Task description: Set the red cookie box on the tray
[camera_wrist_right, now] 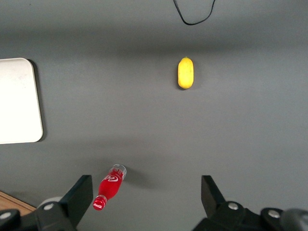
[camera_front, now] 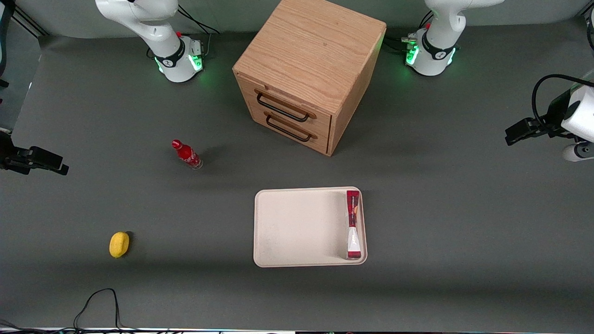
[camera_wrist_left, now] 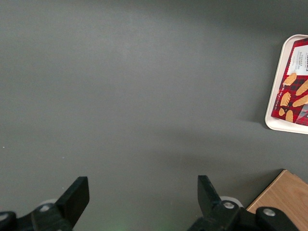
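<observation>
The red cookie box (camera_front: pixel 352 225) stands on its thin edge inside the cream-white tray (camera_front: pixel 297 227), along the rim toward the working arm's end. In the left wrist view the box (camera_wrist_left: pixel 294 91) shows a red face printed with cookies, inside the tray's rim (camera_wrist_left: pixel 275 103). My left gripper (camera_front: pixel 513 135) hangs toward the working arm's end of the table, well apart from the tray. In the left wrist view it (camera_wrist_left: pixel 142 185) is open and empty over bare grey table.
A wooden two-drawer cabinet (camera_front: pixel 308 69) stands farther from the front camera than the tray; its corner shows in the left wrist view (camera_wrist_left: pixel 284 197). A small red bottle (camera_front: pixel 186 154) stands and a yellow lemon (camera_front: pixel 119 244) lies toward the parked arm's end. A black cable (camera_front: pixel 97 301) loops near the front edge.
</observation>
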Robot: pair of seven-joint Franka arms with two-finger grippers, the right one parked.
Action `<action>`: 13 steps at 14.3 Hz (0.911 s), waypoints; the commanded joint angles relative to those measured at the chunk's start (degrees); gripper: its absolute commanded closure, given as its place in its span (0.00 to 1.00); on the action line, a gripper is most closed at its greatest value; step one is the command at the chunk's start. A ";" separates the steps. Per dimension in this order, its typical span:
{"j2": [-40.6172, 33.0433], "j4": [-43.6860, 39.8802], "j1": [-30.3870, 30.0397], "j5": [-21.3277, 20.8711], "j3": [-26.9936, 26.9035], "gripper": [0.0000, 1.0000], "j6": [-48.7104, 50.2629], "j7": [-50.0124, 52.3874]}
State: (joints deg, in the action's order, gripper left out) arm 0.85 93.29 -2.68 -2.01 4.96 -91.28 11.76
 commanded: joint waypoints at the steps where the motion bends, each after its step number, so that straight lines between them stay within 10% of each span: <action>1: -1.21 -0.03 1.01 2.88 -1.00 0.00 -0.57 -0.87; 13: 1.17 -2.15 0.75 3.68 -1.71 0.00 0.31 -5.52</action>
State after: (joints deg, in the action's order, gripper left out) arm 1.54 92.46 -2.41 0.86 4.02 -91.43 7.77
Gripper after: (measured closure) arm 0.000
